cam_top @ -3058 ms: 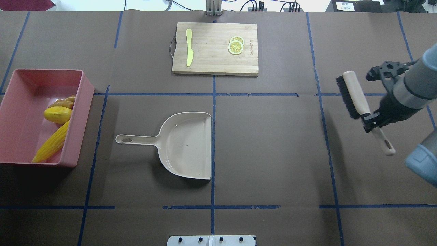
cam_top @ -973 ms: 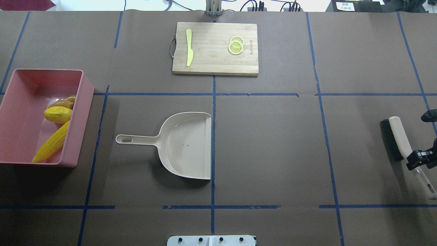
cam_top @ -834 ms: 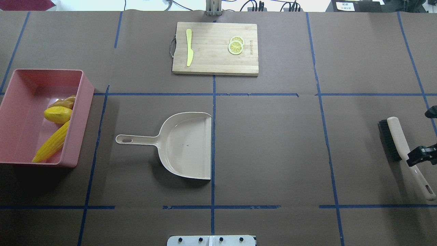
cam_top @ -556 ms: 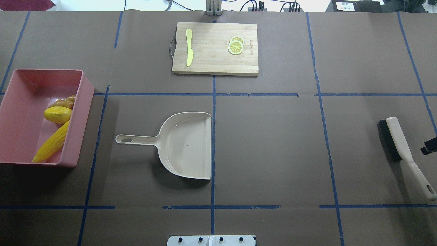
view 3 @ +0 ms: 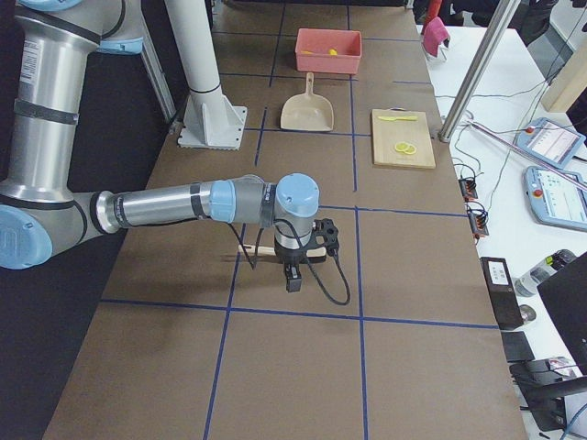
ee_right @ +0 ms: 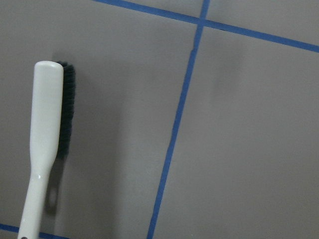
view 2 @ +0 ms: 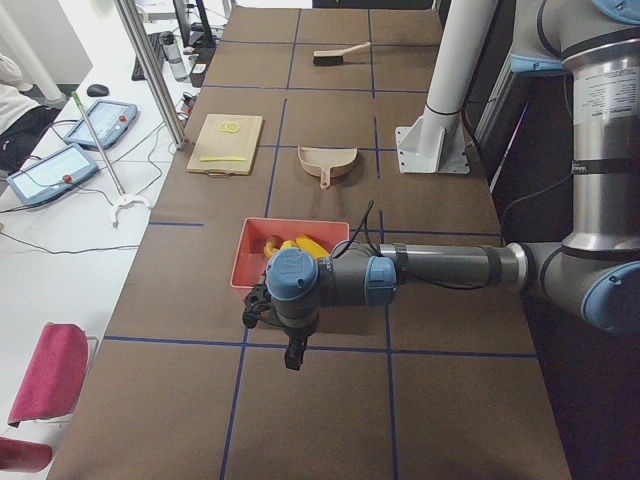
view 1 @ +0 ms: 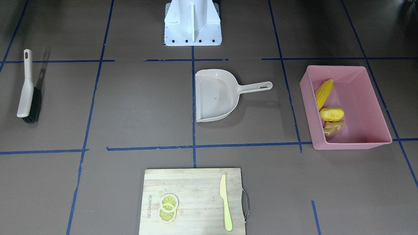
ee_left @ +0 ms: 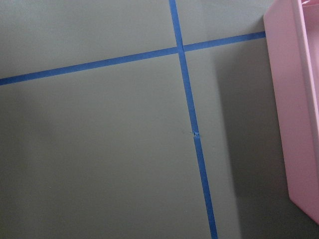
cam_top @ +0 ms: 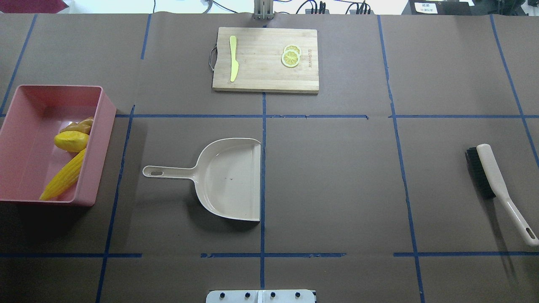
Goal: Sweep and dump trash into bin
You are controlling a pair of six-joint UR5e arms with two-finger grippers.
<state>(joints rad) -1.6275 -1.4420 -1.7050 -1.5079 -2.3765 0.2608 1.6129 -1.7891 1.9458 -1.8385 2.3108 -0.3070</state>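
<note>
Overhead exterior | cutting board [cam_top: 261,67] stamp [cam_top: 309,59] unreadable | trash [cam_top: 71,141] in bin [cam_top: 108,122]

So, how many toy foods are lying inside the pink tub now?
3. All lie along the wall of the pink tub on the dustpan side: the corn cob nearest the robot's base, the yellow lump in the middle, the ginger root farthest. Nothing seems hidden.

Wrist views: frame edges are cutting off the brush [ee_right: 46,124] handle and all but one wall of the bin [ee_left: 299,124]. Right view: the near arm is hiding most of the brush. The left gripper [view 2: 258,306] and right gripper [view 3: 324,236] are appearing open and empty. Front view: the bottom edge is cropping the board [view 1: 192,202].
</note>
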